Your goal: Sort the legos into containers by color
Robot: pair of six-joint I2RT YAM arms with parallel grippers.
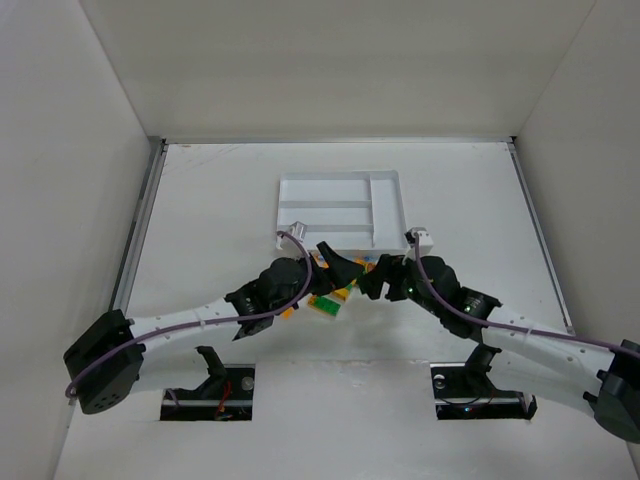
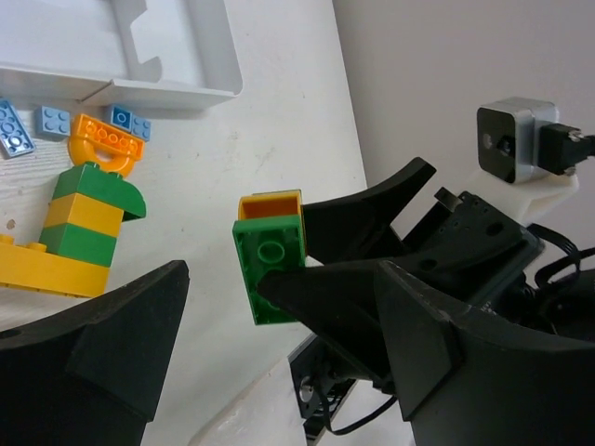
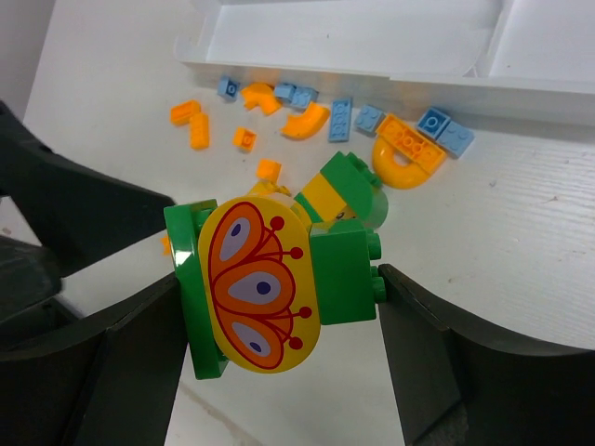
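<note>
My right gripper is shut on a lego assembly: a green brick joined to a green plate, with a yellow oval piece bearing an orange-red pattern. It hangs above the table. In the left wrist view the same green piece sits between the right gripper's dark fingers. My left gripper stands open around it without touching. Both grippers meet just in front of the white tray. Loose legos lie by the tray: an orange arch, light blue plates, and a green-yellow stack.
The tray's near wall runs right behind the loose pieces. Small orange bricks are scattered to the left in the right wrist view. A yellow brick sits beside the stack. White walls enclose the table on three sides.
</note>
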